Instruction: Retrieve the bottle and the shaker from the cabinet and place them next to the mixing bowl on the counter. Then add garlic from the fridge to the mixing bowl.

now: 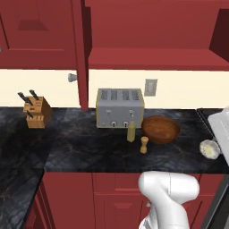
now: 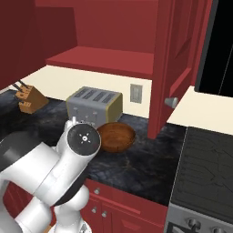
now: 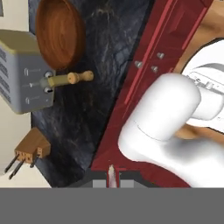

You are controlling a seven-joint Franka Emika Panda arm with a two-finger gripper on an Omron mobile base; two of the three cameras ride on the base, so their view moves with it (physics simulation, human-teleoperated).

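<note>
Gripper [image 3: 112,174]: fingertips pressed together at 6 o'clock of the hand view, nothing between them, aimed down over the red lower cabinet fronts [image 3: 144,83] and the counter edge. Counter [image 1: 80,143]: dark marbled stone, running along the wall and turning toward the viewer at 8 o'clock of the left base view. Shaker [image 1: 144,145]: small wooden piece, upright, nearest the front edge, just beside the mixing bowl on its 8 o'clock side. Bottle [image 1: 131,132]: tan, upright, just behind the shaker and directly in front of the toaster, at 9 o'clock of the bowl. Mixing bowl [image 1: 161,129]: brown wood, contents not discernible, seated right of the toaster. Toaster [image 1: 120,107]: grey, four slots, against the wall. Knife block [image 1: 37,112]: wooden, dark handles protruding, well apart at 9 o'clock along the counter. Pale round item [image 1: 209,149]: at 3 o'clock near the counter's end, identity unclear. Stove [image 2: 205,168]: dark cooktop at 4 o'clock of the right base view. Wall outlet [image 1: 150,87]: on the cream backsplash above the bowl. Upper cabinet [image 1: 152,31]: red, its door [image 1: 82,53] standing open, lower shelf visible.
</note>
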